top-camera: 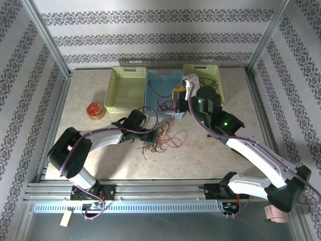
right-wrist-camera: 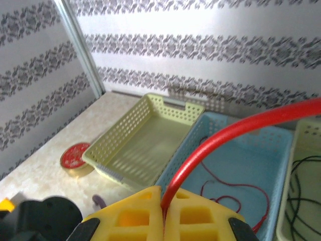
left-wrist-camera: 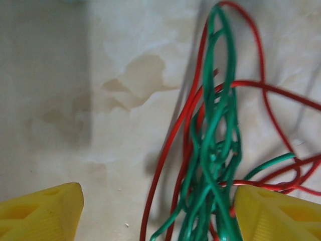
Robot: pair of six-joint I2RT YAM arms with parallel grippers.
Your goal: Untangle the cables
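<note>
Right wrist: fingers (right-wrist-camera: pixel 131 213) tight on red cable (right-wrist-camera: pixel 241 125), over blue basket (right-wrist-camera: pixel 281 150).

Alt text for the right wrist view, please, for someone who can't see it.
The yellow-tipped right gripper is shut on a red cable that arcs up and to the right. Beyond it, three baskets stand side by side: an empty yellow basket, a blue basket with a red strand inside, and a third basket holding black cables.

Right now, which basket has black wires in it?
The right-hand yellow basket holds the black wires; the blue basket holds a red wire, and the left yellow basket shows none.
</note>
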